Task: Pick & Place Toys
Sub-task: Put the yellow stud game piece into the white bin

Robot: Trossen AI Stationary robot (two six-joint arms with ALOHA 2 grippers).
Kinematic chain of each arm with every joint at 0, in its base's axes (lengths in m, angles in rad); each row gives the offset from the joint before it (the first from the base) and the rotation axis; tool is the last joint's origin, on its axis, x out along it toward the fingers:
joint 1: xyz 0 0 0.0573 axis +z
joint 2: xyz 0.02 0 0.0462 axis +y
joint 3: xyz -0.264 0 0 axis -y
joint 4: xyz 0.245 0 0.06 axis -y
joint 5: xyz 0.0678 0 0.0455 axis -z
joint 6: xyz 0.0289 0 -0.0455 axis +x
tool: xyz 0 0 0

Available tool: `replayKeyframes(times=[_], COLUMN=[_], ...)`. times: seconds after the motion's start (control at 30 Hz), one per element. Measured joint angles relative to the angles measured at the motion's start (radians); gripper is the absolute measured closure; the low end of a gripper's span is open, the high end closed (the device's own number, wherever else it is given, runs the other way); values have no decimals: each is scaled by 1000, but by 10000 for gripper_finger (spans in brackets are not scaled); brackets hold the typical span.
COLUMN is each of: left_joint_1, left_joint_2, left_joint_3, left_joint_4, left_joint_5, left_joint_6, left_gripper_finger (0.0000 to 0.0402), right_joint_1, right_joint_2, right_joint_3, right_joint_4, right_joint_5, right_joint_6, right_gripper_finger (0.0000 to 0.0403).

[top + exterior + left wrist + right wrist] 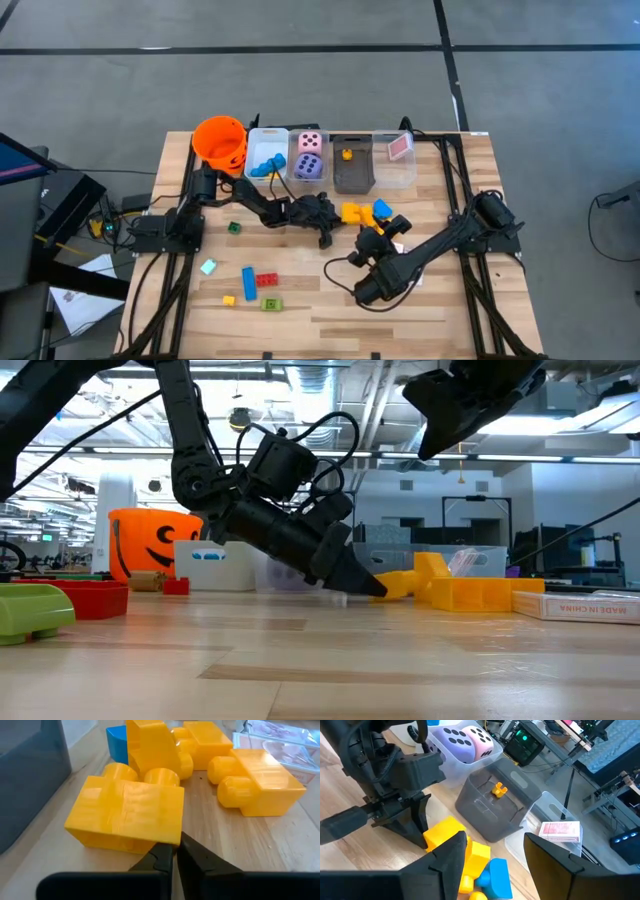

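Observation:
Several yellow blocks [353, 212] and a blue block [382, 208] lie on the table in front of the bins. In the left wrist view the nearest yellow block [125, 815] lies on its side, with more yellow blocks [260, 782] behind it. My left gripper [174, 854] is shut, slanting down, with its tips on the table at this block's near corner; it also shows in the low view [372, 588]. My right gripper [502, 865] is open and empty, raised above the blocks [385, 232]. My left gripper stands with its shut fingertips [165, 851] at the lower near corner [172, 839] of the nearest yellow block, slanting down from the table's left. I cannot tell whether they touch it. The block lies on the table.
An orange bucket [220, 140] and a row of bins stand at the far edge: one with blue blocks [265, 158], one with two dice [308, 155], a grey one [351, 168], and one with cards [398, 150]. Loose blocks [258, 283] lie at the near left.

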Motion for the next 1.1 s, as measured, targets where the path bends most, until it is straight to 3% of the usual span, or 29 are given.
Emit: replayKeyframes(times=[0.27,0.37,0.5,0.67,0.8,0.9,1.1], left_joint_1=[0,5,10,-4,-40,-69,-64], left_joint_2=[-2,-34,-132,-325,-453,-528,-668], left_joint_3=[1,1,-3,0,-2,0,0], left_joint_4=[-11,-86,-280,-502,-567,-580,-724], left_joint_5=[-3,-3,-12,-93,-159,-270,-605], left_joint_6=[47,49,77,99,109,177,214], left_gripper_finger=[399,400,400,401,401,401,401], right_joint_1=[1,3,4,3,2,2,2], right_joint_2=[0,0,0,0,0,0,0], right_joint_3=[0,0,0,-1,-2,-2,-2], right_joint_4=[14,18,24,29,37,48,54], right_joint_5=[4,6,7,8,21,38,38], right_joint_6=[0,0,0,0,-3,-3,-3], right_gripper_finger=[207,207,207,207,207,207,207])
